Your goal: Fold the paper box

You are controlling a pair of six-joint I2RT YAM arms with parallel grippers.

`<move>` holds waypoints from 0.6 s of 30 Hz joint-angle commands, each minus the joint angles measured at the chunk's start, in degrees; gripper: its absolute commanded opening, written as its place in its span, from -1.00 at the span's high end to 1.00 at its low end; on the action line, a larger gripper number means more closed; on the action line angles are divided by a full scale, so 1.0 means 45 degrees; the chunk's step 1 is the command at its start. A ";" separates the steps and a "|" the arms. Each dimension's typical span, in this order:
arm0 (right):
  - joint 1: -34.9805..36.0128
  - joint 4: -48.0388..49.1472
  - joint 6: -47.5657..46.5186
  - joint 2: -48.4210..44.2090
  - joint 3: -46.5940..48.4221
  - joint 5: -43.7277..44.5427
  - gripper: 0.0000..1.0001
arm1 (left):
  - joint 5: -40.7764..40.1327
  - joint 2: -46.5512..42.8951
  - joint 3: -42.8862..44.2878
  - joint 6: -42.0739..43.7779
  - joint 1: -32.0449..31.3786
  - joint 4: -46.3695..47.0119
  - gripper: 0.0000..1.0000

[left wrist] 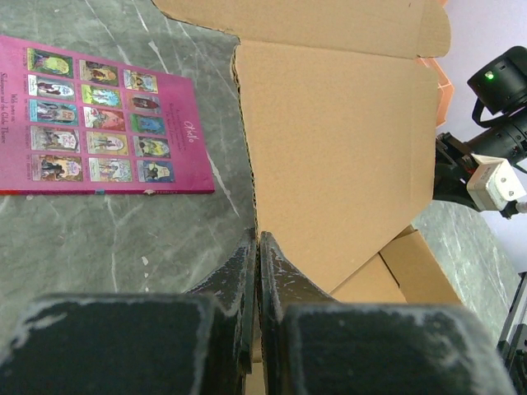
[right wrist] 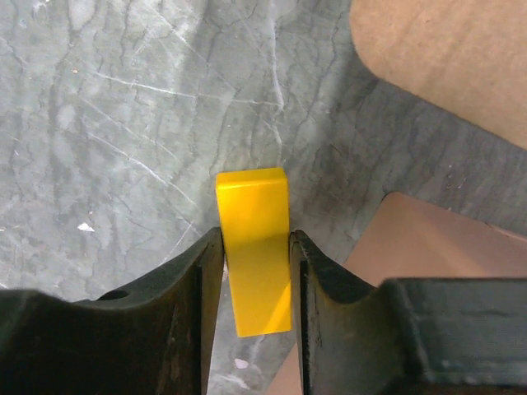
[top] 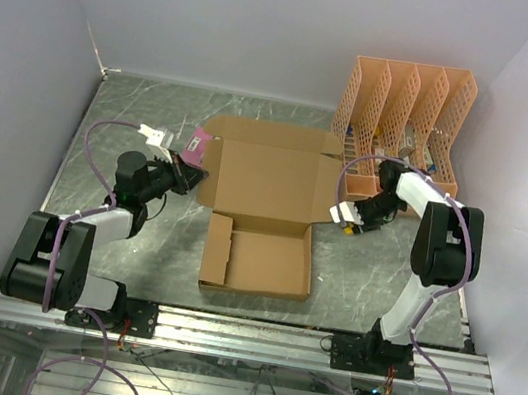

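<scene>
From above, the box [top: 262, 207] lies open in the middle of the table [top: 126, 114]. The left gripper [top: 187, 173] is at the box's left edge, next to a pink card [top: 195, 145]. The right gripper [top: 347, 219] is just off the box's right edge, over a little yellow block [top: 348, 229]. An orange rack [top: 405, 115] stands behind it.

From the left wrist, the two fingers [left wrist: 239, 271] are squeezed together. The edge of a box flap runs right into the crack between them, so they pinch the box. The flap fills the view to the right of the fingers. The card lies flat on the left.

From the right wrist, the fingers [right wrist: 206, 280] sit on both sides of the block and touch it. The block lies on the table. A round corner of the box shows at the top right, apart from the gripper.
</scene>
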 commanded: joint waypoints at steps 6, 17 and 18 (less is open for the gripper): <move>-0.0431 -0.0271 -0.0912 -0.0891 -0.0847 -0.0132 0.67 | -0.0510 -0.0706 -0.0377 0.0220 -0.0180 0.0441 0.81; -0.1528 -0.1556 0.0764 -0.4996 -0.2156 -0.2286 0.90 | -0.1226 -0.1697 -0.0517 0.0257 -0.0229 0.0021 0.82; -0.1487 -0.1706 0.1320 -0.5500 -0.2180 -0.2910 0.90 | -0.1288 -0.1791 -0.0502 0.0293 -0.0248 -0.0030 0.82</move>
